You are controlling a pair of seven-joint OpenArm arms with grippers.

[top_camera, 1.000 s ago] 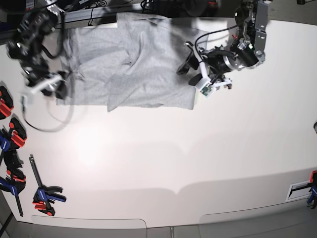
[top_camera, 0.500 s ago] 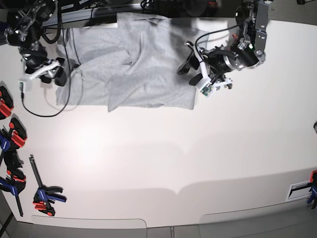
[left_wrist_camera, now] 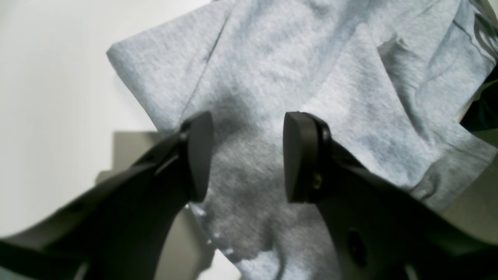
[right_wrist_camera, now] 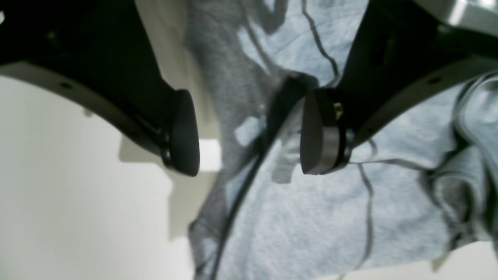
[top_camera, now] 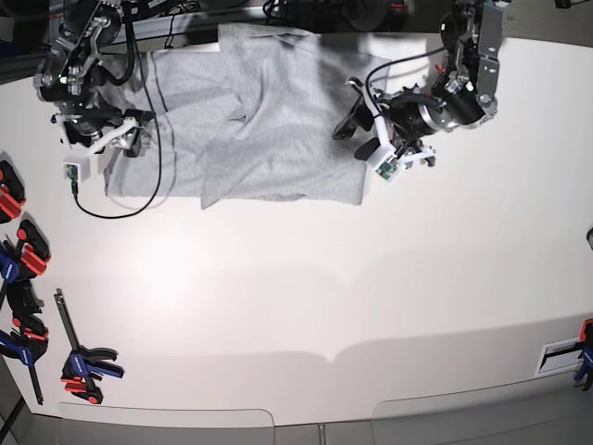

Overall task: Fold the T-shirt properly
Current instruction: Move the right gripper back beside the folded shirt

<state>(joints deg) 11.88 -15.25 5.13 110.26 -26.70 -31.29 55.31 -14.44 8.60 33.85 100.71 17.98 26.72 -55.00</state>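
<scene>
Left wrist view shows the left hand (left_wrist_camera: 247, 155) open, jaws apart above grey cloth and gripping nothing. Right wrist view shows the right hand (right_wrist_camera: 249, 132) likewise open over the opposite edge, a black cable (right_wrist_camera: 249, 167) trailing across the fabric beneath it. The T-shirt (top_camera: 250, 130) lies partly folded and creased at the far side of the white worktop (top_camera: 371, 297), between the two hands. Judged soft, light and limp: it will sag and drag unless pinched at hem corners or along a doubled edge. Clamps (top_camera: 83, 363) lie well apart at the worktop's edge.
</scene>
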